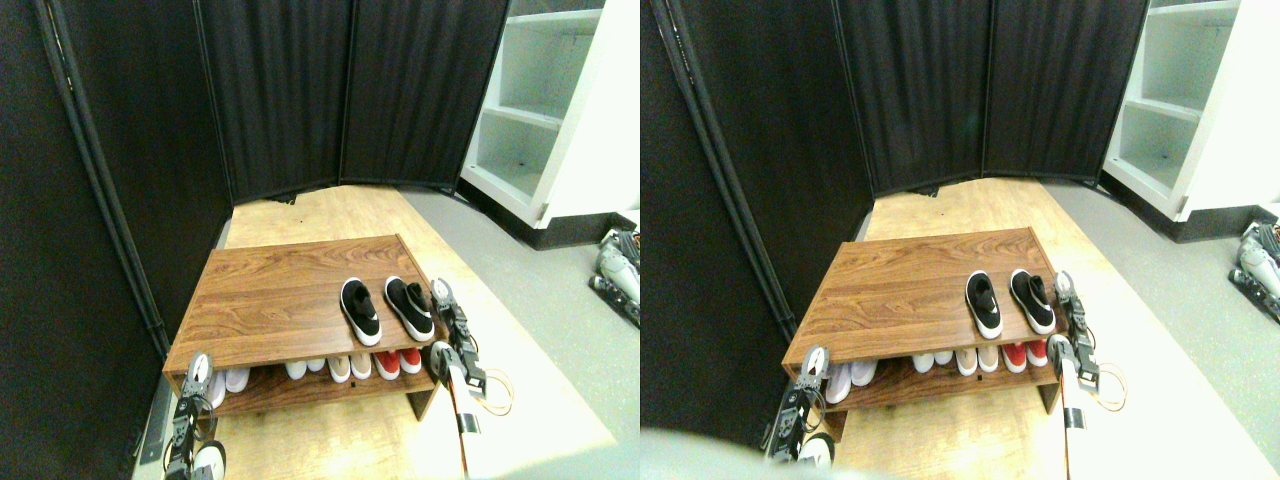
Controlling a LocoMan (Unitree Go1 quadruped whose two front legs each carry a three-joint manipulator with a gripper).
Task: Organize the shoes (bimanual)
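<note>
While both black sneakers (pixel 385 310) are set side by side on the right part of the wooden shoe rack's (pixel 270 300) top, the right gripper (pixel 441 295) is raised just beside them and the left gripper (pixel 199 368) at the near left corner; jaw opening cannot be told for either. White, beige and red shoes (pixel 350 366) are lined on the lower shelf.

Two black low-top shoes (pixel 385 309) with white soles sit upright, side by side, slightly apart, on the wooden rack's (pixel 270 300) top, right side.
</note>
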